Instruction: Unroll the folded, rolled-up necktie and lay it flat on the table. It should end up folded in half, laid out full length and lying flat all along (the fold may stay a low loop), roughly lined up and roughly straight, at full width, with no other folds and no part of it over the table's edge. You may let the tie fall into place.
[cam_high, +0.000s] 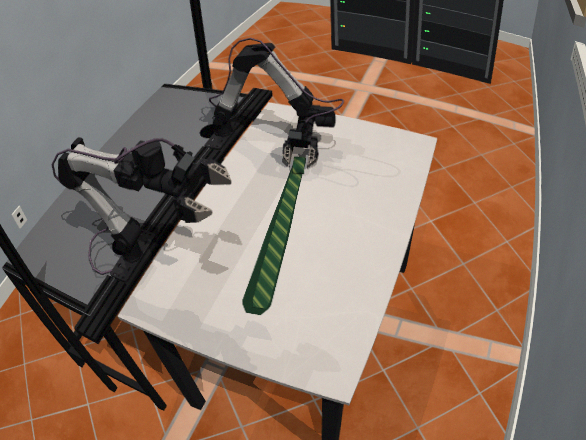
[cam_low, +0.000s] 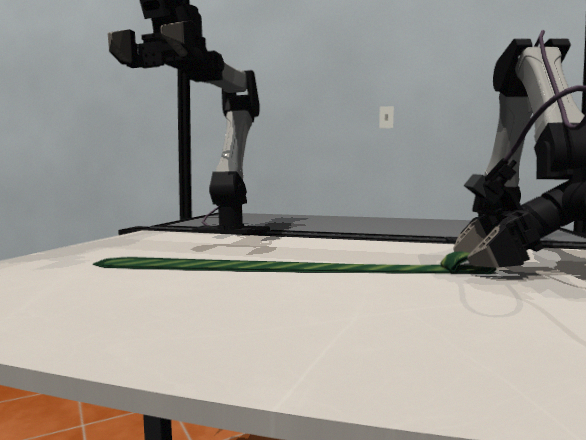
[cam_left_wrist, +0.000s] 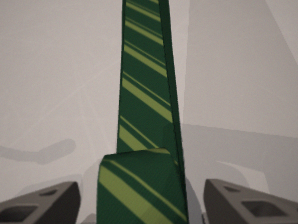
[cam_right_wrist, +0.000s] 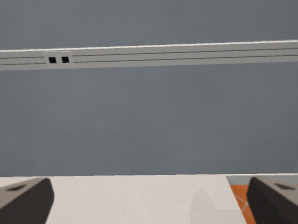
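The green striped tie (cam_high: 281, 225) (cam_low: 275, 266) (cam_left_wrist: 145, 75) lies straight and flat along most of its length, its wide end toward the front in the top view. Two layers show, slightly offset at the narrow end. At its narrow end, a short part (cam_low: 454, 261) (cam_left_wrist: 140, 192) stands up and curls back over the tie. My left gripper (cam_high: 299, 161) (cam_left_wrist: 142, 189) is low at that end, its fingers apart on either side of the curled part, with gaps beside it. My right gripper (cam_high: 220, 197) (cam_right_wrist: 149, 186) is open and empty, raised well away from the tie.
The white table (cam_high: 350, 225) (cam_low: 250, 350) has its front edge some way beyond the wide end. A black rail (cam_high: 150, 240) runs along the arms' side. No part of the tie is over an edge.
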